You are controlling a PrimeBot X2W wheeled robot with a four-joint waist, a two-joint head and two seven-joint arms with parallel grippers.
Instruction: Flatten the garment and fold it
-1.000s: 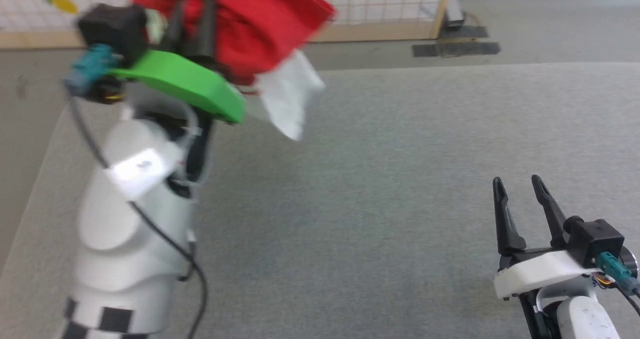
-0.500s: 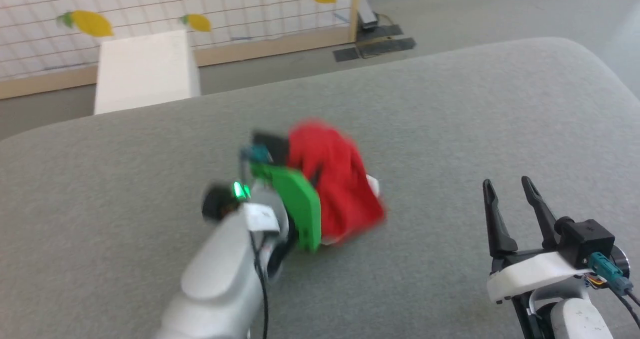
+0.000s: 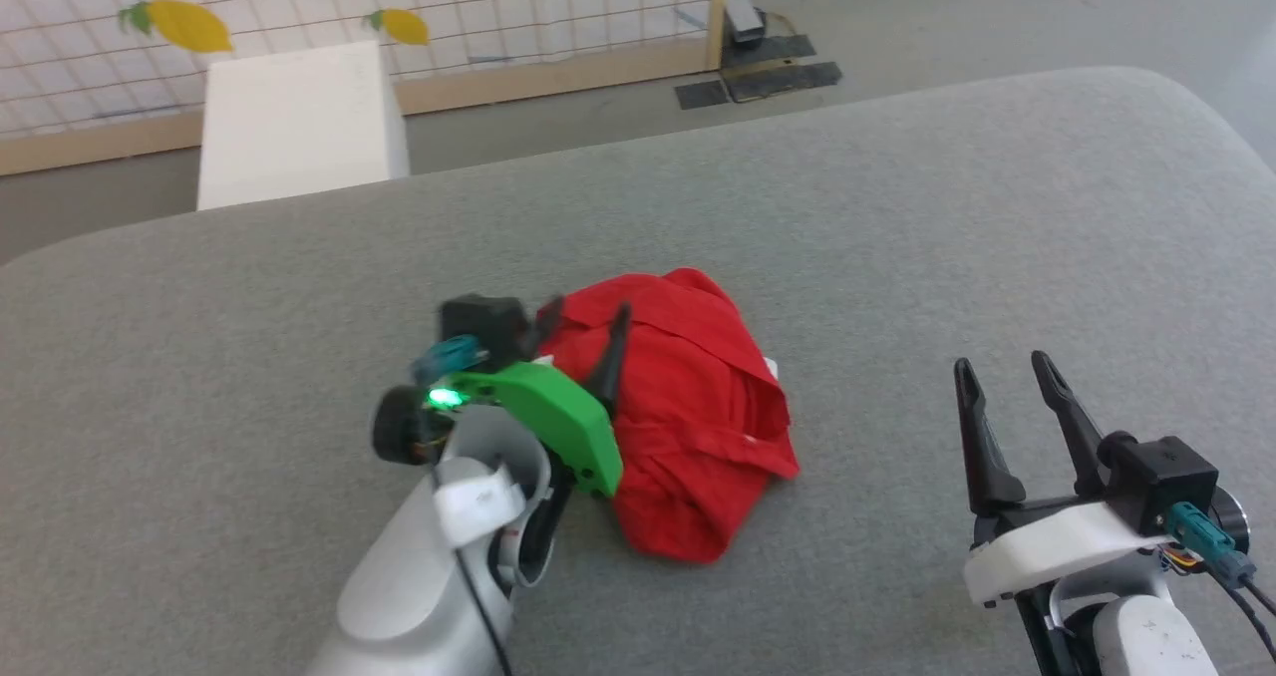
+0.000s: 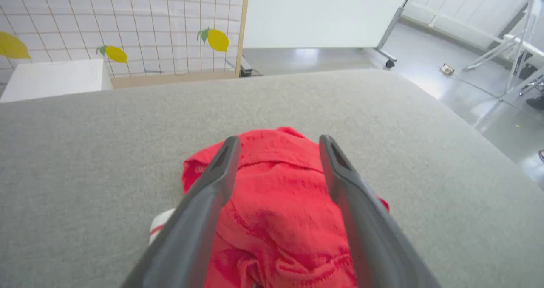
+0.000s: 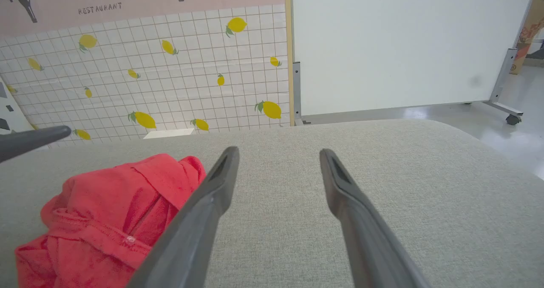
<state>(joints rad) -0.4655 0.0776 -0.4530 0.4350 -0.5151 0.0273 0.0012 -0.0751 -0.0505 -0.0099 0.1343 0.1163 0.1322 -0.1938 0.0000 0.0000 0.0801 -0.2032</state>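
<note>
The garment (image 3: 698, 407) is a red crumpled heap on the grey padded table (image 3: 897, 207), with a bit of white sleeve at its edge (image 4: 159, 224). No lettering is visible on it. My left gripper (image 3: 586, 315) hovers over the heap's left side, and in the left wrist view this gripper (image 4: 279, 140) is open, its fingers spread over the red cloth (image 4: 276, 211) and holding nothing. My right gripper (image 3: 1002, 365) stands open at the lower right, well clear of the heap. The right wrist view shows that gripper (image 5: 279, 152) over bare table, the garment (image 5: 106, 211) to its left.
A white box (image 3: 299, 123) stands beyond the table's far left edge. Behind it is a gridded panel with yellow lemons (image 3: 179, 23). A whiteboard on wheels (image 5: 403, 46) stands past the far edge. The table curves down at the right (image 4: 467, 122).
The head camera has swung, shifting the whole view. The garment, held up high by my left gripper a second ago, now lies heaped on the table, and the left gripper has let go.
</note>
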